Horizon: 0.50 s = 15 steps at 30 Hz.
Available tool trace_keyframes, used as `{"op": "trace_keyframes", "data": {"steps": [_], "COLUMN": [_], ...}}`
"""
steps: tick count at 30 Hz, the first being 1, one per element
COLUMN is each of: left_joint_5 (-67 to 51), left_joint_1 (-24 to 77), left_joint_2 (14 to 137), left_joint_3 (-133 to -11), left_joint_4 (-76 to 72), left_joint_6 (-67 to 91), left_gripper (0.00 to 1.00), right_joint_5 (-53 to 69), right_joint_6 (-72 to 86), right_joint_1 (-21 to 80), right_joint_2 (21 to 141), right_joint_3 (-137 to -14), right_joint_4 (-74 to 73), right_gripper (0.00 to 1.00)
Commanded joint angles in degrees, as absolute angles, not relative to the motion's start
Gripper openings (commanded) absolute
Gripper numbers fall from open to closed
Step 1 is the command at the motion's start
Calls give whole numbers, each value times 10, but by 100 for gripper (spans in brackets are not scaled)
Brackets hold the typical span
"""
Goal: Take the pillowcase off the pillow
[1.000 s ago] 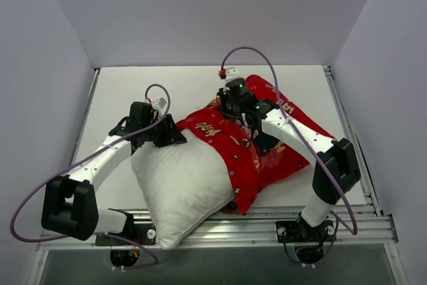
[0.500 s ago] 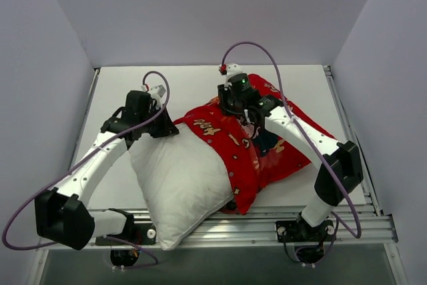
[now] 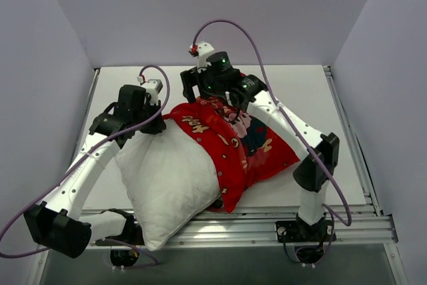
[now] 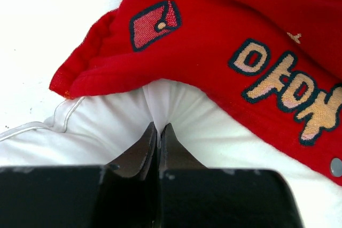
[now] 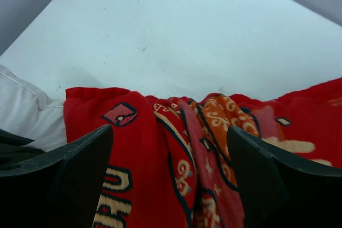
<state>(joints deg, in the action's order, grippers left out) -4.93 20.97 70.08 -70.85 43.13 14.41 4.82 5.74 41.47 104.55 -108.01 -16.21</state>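
Observation:
The white pillow (image 3: 167, 178) lies at the table's near left, its right half still inside the red printed pillowcase (image 3: 240, 145). My left gripper (image 3: 152, 125) is shut, pinching a fold of the pillow's white fabric (image 4: 160, 110) at its far corner, just below the pillowcase's open hem (image 4: 176, 52). My right gripper (image 3: 210, 95) hovers open over the bunched far edge of the pillowcase (image 5: 176, 148), the cloth showing between its spread fingers (image 5: 80, 169) with nothing gripped.
Bare white tabletop (image 3: 173, 85) stretches behind the pillow toward the back wall. Grey walls enclose left, right and back. A metal rail (image 3: 267, 225) runs along the near edge, and the pillow's near corner overhangs it.
My right gripper let go of the pillowcase, opened wide and moved left and back. My left gripper closed on the pillow and dragged it left, so the whole bundle shifted left.

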Motion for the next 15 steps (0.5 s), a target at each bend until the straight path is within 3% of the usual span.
{"op": "trace_keyframes", "data": {"steps": [1, 4, 6, 9, 10, 12, 15], "left_joint_5": [-22, -15, -5, 29, 39, 62, 117], "left_joint_1": [213, 214, 214, 214, 214, 214, 214], "left_joint_2": [683, 683, 680, 675, 674, 670, 663], "left_joint_3": [-760, -765, -766, -774, -778, -795, -821], "left_joint_4": [396, 397, 396, 402, 411, 424, 465], "left_joint_6": [122, 122, 123, 126, 129, 131, 134], "left_gripper": [2, 2, 2, 2, 2, 2, 2], "right_joint_5": [96, 116, 117, 91, 64, 23, -67], "right_joint_6": [36, 28, 20, 24, 26, 34, 60], "right_joint_1": [421, 425, 425, 411, 403, 371, 311], "right_joint_2": [1109, 1158, 1172, 1190, 1190, 1184, 1154], "right_joint_3": [-1125, -1140, -1140, -1130, -1118, -1106, -1084], "right_joint_4": [-214, -234, -253, -271, -272, -272, -258], "right_gripper": [83, 82, 77, 44, 21, 0, 0]}}
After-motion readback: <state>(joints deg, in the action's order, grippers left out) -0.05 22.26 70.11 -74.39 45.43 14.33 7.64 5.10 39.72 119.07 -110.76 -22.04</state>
